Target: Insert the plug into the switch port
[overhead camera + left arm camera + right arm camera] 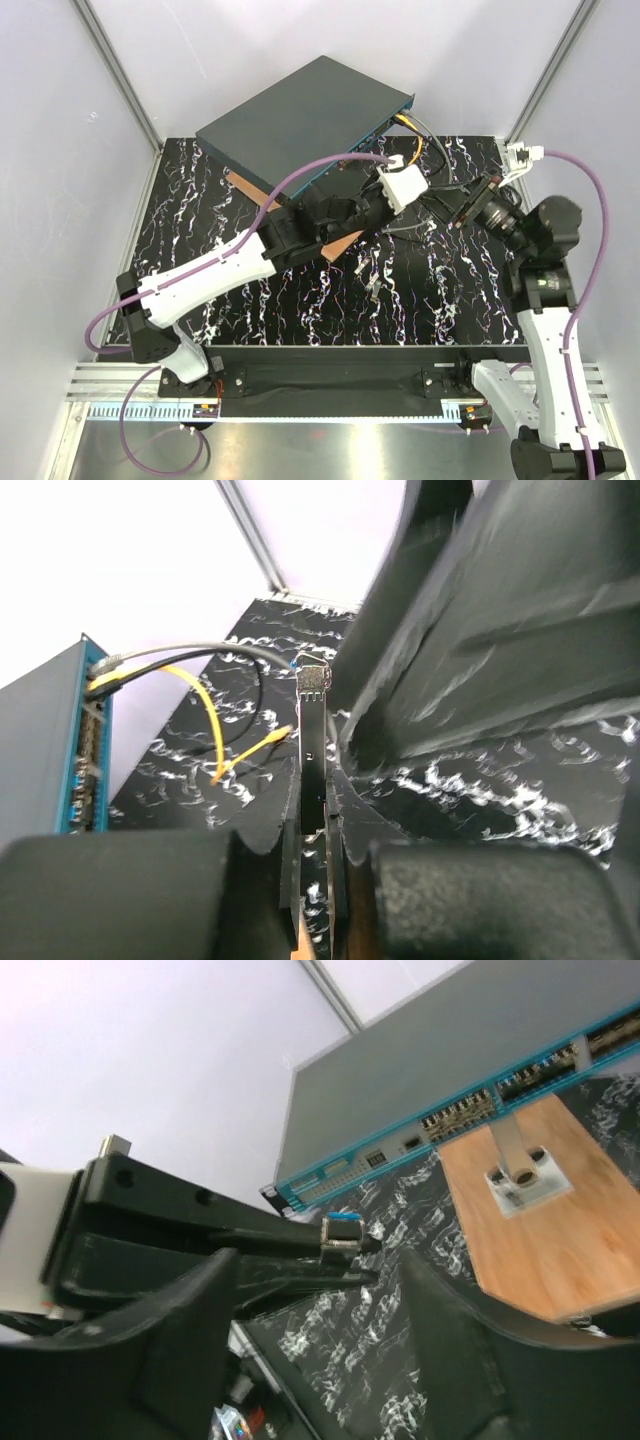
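Observation:
The switch [300, 115] is a flat dark grey box with a teal front face of sockets [470, 1105], raised at the back of the table. My left gripper [318, 780] is shut on the plug [314, 682], a thin dark piece with a small metal end. In the right wrist view the plug [343, 1230] shows a blue tab at the tip of the left gripper's fingers [260, 1242]. It hangs above the table, short of the switch front. My right gripper [318, 1265] stands open on either side of the plug, not touching it. The two grippers meet right of centre [455, 208].
A brown wooden board [545, 1215] lies under the switch's front edge, with a small white post fitting [522, 1172] on it. Yellow cables [212, 730] and a grey cable [200, 650] run from the switch's right end. White enclosure walls stand close behind.

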Action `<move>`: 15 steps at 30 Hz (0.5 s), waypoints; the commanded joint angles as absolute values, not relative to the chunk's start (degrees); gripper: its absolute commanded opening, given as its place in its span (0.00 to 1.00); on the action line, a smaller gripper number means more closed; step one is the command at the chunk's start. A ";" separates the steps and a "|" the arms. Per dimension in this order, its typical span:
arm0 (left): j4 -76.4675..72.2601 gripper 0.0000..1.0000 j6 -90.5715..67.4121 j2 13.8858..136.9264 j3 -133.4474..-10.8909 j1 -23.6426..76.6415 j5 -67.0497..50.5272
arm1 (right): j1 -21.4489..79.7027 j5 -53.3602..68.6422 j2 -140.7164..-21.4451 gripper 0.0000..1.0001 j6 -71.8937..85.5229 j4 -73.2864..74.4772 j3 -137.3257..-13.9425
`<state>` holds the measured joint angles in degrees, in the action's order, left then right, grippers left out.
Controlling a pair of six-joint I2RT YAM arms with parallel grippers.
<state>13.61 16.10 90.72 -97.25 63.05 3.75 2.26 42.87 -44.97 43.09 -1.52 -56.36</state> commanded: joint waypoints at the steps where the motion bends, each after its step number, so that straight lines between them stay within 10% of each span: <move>1: 9.67 0.00 22.83 84.75 -93.71 62.93 1.94 | 2.37 46.40 -46.14 0.76 27.75 16.66 -69.03; 7: 8.18 0.00 37.42 76.04 -82.63 63.72 -3.86 | 2.37 52.20 -51.32 0.94 6.63 41.90 -84.98; 15: 4.40 0.00 65.54 67.33 -70.06 66.53 -10.11 | 2.29 59.51 -65.19 0.93 -30.90 85.09 -101.66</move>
